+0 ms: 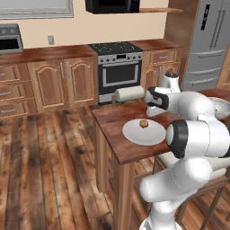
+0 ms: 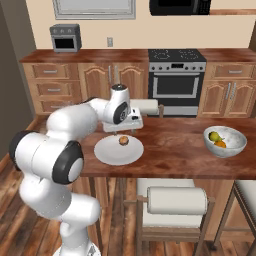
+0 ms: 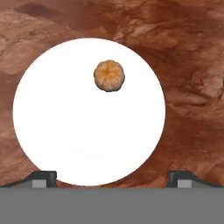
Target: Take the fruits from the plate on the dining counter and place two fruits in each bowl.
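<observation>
Overhead, the pincer (image 3: 112,177) hangs above the plate (image 3: 65,131) with its two dark fingertips (image 3: 43,178) spread wide apart and nothing between them. Looking down along the hand, the tips straddle the near edge of the plate, so the hand is not yet centred over what it presumably wants.

That would be the tan-orange fruit (image 3: 109,75), a small ribbed thing like a mandarin, the only one lying on the plate. It sits off-centre, toward the far side of the plate as the hand sees it, and nothing touches it. From the right side of the base I see the same fruit (image 2: 123,140) on the plate (image 2: 112,152), just below the white hand.

The plate rests on the bench (image 2: 175,150), the dark reddish-brown dining counter, near its end. Well apart from it, further along the same bench, stands one bowl (image 2: 225,141), and inside it I can make out a yellow-green pear (image 2: 215,136) and an orange (image 2: 220,144) touching each other. That bowl, then, looks to have its two. From the left side the arm's bulk covers most of that end, with just a pale curved rim (image 1: 223,106) peeking past it, so I cannot say from here where the second bowl or the dark olive-brown fruit is.

My guess is that the wide-open fingers are held ready for a straight drop: the hand needs to shift toward the fruit, then come down around it. Being round and small, it could roll on the smooth plate if nudged by one finger first.
</observation>
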